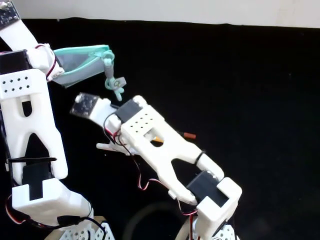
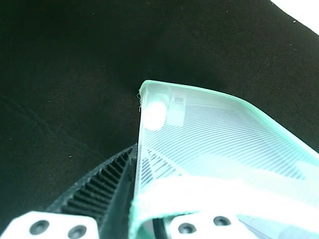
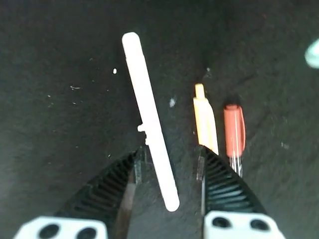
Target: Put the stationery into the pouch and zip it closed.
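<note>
My left gripper (image 1: pixel 54 69) is shut on one end of the translucent mint-edged pouch (image 1: pixel 82 62), holding it off the black table at the back left. In the left wrist view the pouch (image 2: pixel 209 144) lies across the gripper (image 2: pixel 137 201), covering one finger. A mint zipper cord (image 1: pixel 114 82) hangs from the pouch's free end. My right gripper (image 3: pixel 169 155) is open and low over the table, with a white pen (image 3: pixel 149 119) lying between its fingers. An orange pen (image 3: pixel 205 124) and a red pen (image 3: pixel 234 132) lie just outside one finger. In the high view the right gripper (image 1: pixel 120 142) is mostly hidden under its arm.
The black cloth (image 1: pixel 240 80) stretches bare to the right and back. A white wall strip (image 1: pixel 175 10) borders the far edge. The red pen's end (image 1: pixel 189 135) pokes out beside the right arm. Both arm bases stand at the front edge.
</note>
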Tool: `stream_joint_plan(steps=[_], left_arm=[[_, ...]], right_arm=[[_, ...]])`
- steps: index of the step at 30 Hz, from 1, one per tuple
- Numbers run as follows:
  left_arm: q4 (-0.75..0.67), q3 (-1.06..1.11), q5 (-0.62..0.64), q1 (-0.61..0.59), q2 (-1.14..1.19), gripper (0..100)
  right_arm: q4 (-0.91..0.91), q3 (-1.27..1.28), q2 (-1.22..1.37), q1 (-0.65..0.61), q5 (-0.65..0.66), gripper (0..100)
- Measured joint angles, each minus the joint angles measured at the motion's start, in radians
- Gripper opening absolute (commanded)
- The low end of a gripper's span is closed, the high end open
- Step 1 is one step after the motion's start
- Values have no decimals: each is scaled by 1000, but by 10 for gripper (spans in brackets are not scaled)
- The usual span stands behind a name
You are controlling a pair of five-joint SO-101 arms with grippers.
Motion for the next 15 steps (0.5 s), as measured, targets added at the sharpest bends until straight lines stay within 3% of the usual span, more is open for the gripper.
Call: stream_joint_plan(steps=[8, 15], left_arm=[[0, 0, 0, 0, 0, 7], [0, 0, 0, 0, 0, 7]], right_arm=[[-157, 72, 0, -12, 103, 163], [-181, 72, 34, -54, 146, 163]])
